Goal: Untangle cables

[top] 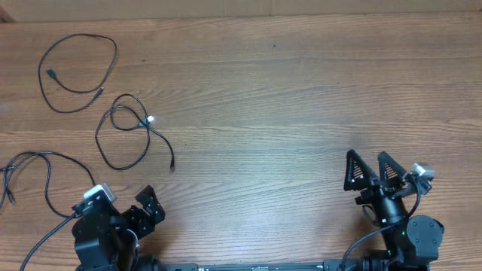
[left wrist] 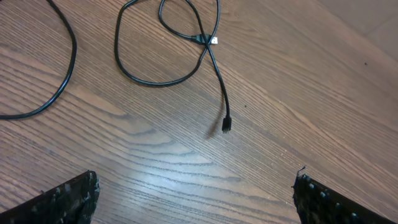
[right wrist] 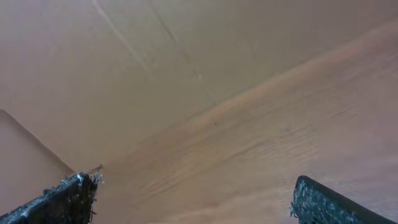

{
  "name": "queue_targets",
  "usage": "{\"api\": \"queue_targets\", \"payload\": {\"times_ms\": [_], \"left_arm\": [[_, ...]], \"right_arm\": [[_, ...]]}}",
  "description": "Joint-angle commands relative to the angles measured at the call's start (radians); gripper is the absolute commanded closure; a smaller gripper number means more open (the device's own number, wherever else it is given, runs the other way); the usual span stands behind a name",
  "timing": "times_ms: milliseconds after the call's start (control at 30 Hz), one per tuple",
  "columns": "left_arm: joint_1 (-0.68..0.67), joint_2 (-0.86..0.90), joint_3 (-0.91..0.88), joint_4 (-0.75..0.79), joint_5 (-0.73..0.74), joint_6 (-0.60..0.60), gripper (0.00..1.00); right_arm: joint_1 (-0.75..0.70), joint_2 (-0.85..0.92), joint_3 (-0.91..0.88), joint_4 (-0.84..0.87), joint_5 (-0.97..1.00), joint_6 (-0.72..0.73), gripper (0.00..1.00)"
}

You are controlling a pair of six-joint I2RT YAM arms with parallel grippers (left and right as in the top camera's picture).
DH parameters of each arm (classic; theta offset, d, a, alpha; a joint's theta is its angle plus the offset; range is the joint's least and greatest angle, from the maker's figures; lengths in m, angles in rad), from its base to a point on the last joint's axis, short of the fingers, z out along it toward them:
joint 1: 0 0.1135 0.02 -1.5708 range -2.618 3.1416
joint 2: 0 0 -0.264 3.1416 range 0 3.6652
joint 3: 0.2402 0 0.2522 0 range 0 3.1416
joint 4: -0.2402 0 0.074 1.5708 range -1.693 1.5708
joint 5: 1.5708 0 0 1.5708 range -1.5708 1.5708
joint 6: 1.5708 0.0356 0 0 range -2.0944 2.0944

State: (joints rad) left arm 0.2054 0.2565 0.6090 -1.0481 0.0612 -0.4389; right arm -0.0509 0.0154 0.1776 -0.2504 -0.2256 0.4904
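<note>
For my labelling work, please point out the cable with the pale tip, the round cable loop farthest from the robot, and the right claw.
cable with the pale tip (top: 151,119): overhead view, its pale plug.
round cable loop (top: 51,74): overhead view, one plug end.
right claw (top: 367,158): overhead view, midway between fingertips.

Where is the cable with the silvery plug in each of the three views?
Overhead: the cable lies left of centre.
Left wrist: top centre, its loop partly cut off.
Right wrist: not in it.
Shared landmark: its dark plug end, lower right of the silvery plug.
</note>
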Motion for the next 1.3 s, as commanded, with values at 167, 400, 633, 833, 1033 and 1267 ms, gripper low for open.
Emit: {"api": "queue_targets", "payload": {"times_ms": [167,400,633,833,1033,1267], "left_arm": [[0.006,0.004,-0.002,0.001,0.010,-0.007,0.00],[0.006,0.004,-0.002,0.001,0.010,-0.007,0.01],[0.006,0.004,-0.002,0.001,0.010,-0.007,0.00],[0.006,0.004,-0.002,0.001,0.010,-0.007,0.00],[0.006,0.004,-0.002,0.001,0.010,-0.007,0.00],[0.006,0.004,-0.002,0.001,0.010,-0.007,0.00]], "right_arm": [[-0.002,-0.013,-0.070,0.127,-0.015,-0.080,0.00],[-0.001,-0.013,-0.137,0.218,-0.015,-0.100,0.00],[0.002,-0.013,-0.170,0.242,0.000,-0.103,0.00],[0.026,-0.013,-0.170,0.212,0.052,-0.107,0.00],[0.072,-0.013,-0.170,0.178,0.093,-0.237,0.00],[0.096,-0.013,-0.170,0.174,0.094,-0.343,0.00]]}}
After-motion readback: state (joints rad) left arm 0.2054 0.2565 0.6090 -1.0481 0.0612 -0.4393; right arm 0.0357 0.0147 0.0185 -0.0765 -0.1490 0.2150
